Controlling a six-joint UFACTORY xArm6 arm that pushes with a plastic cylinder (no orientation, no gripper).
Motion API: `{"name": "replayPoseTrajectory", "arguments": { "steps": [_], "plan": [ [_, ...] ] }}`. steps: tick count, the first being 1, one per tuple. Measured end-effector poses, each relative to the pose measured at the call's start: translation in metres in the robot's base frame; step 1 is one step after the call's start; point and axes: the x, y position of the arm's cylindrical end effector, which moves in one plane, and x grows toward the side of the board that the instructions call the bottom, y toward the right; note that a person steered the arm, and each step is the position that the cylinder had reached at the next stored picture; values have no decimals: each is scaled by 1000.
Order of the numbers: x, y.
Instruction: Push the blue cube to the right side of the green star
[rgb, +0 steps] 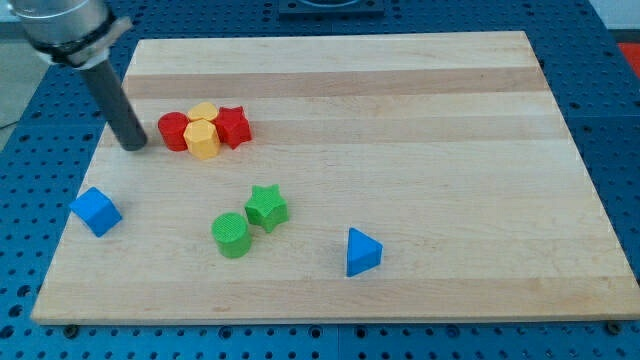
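Observation:
The blue cube lies near the board's left edge, toward the view's bottom. The green star lies right of it, near the board's middle, with a wide gap between them. My tip rests on the board above and slightly right of the blue cube, apart from it, and just left of the red and yellow cluster.
A green cylinder touches the star's lower left. A blue triangular block lies lower right of the star. A red cylinder, two yellow blocks and a red star cluster at upper left. The wooden board lies on a blue perforated base.

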Motion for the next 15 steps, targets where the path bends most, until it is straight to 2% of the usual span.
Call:
{"name": "replayPoseTrajectory", "arguments": {
  "steps": [1,2,3,4,7,9,11,12,13,14,15],
  "plan": [
    [0,19],
    [12,-9],
    [15,-68],
    [15,-68],
    [107,-67],
    [116,9],
    [143,27],
    [143,47],
    [140,56],
    [151,39],
    [118,33]
  ]
}}
